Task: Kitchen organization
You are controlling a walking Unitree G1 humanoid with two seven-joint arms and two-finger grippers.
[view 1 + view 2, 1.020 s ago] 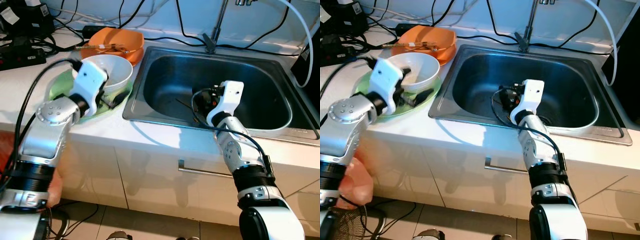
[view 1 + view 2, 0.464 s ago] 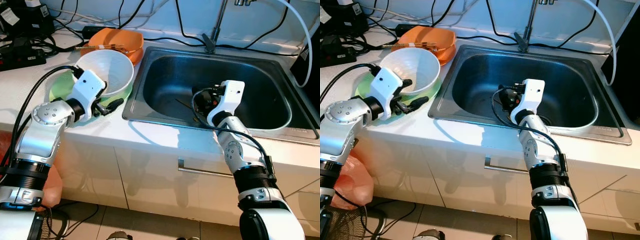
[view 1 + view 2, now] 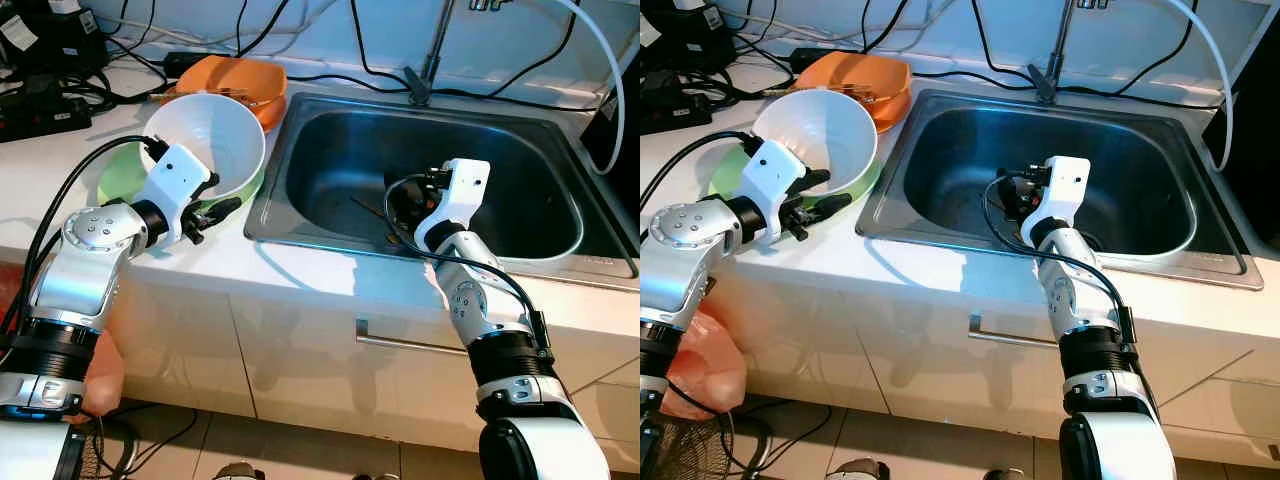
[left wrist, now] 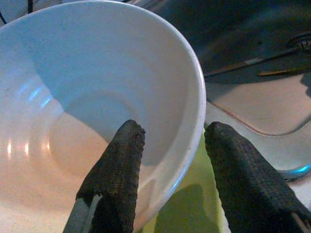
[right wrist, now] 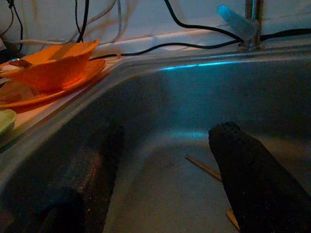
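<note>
Left wrist view: no legible writing, jaws pinching white bowl (image 4: 97,107) rim.

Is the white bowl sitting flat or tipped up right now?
Tipped. The white bowl leans with its opening facing the robot, the left gripper pinching its rim above the green plate.
</note>
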